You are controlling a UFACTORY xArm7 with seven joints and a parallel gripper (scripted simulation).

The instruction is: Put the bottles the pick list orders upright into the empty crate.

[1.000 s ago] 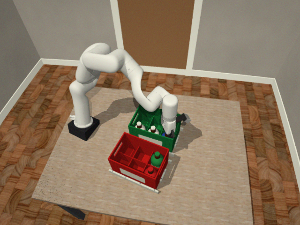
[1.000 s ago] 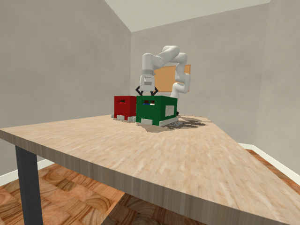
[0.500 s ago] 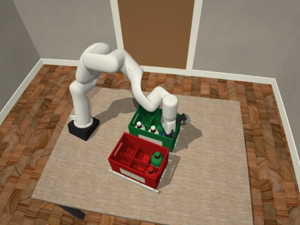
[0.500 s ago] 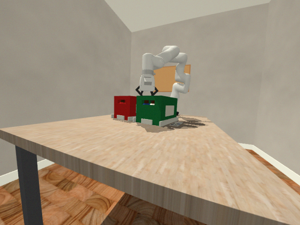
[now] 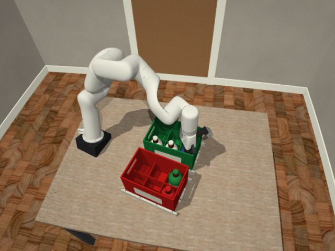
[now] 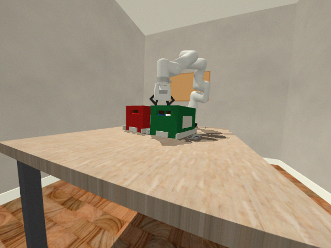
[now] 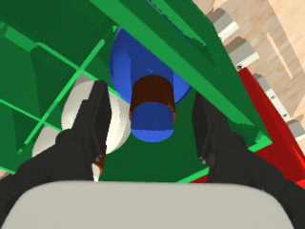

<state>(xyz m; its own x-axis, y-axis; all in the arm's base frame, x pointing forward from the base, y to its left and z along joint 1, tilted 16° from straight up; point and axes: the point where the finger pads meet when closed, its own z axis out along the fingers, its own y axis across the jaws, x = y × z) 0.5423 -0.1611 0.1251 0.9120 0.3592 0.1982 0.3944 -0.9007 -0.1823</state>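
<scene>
Inside the green crate (image 5: 169, 151) (image 6: 163, 124) (image 7: 224, 97), the blue-capped bottle (image 5: 185, 150) (image 7: 152, 121) shows its brown neck between parted fingers.

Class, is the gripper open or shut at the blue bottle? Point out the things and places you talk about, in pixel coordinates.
Open: in the wrist view, its fingers stand apart, with gaps either side of the blue bottle's neck (image 7: 152, 93).

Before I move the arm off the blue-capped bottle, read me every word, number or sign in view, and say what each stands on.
I can read no text anywhere.
Green plastic crate: its pale side panel shows no lettering.
Red plastic crate: its pale side panel shows none either.
Small grey-white paper strip on the table beside the green crate: dark marks, too small and slanted to read.
</scene>
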